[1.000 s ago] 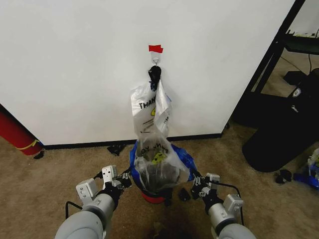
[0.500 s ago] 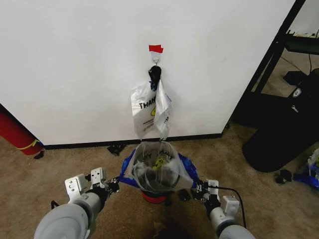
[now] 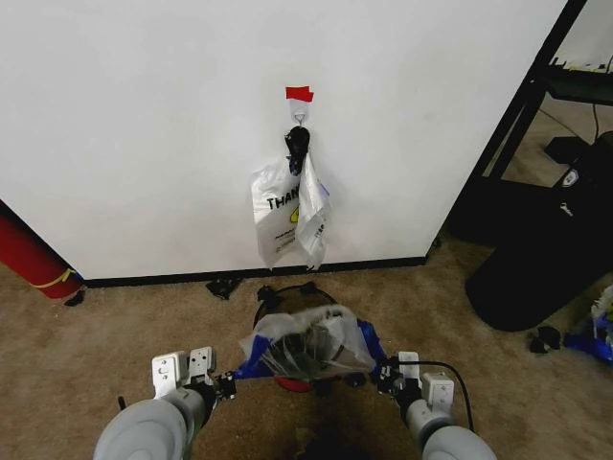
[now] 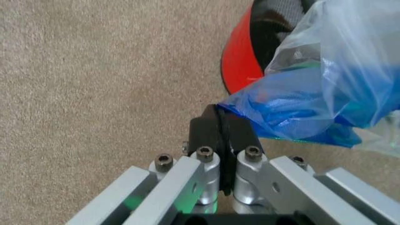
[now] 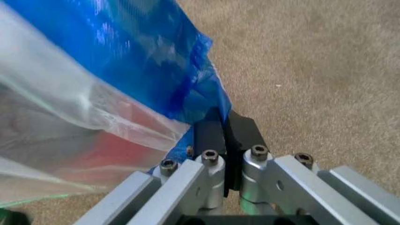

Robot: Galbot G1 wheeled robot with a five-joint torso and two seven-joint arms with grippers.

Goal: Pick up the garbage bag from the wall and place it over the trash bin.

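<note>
Both the left gripper (image 3: 226, 385) and right gripper (image 3: 383, 376), jaws clamping blue edges, are stretching the garbage bag (image 3: 308, 343) low above the trash bin (image 3: 292, 381), where thin plastic risks tearing or slipping free.

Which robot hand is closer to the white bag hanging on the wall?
Left, slightly. The left gripper sits below-left of the white bag; the right gripper sits farther off, below-right.
</note>
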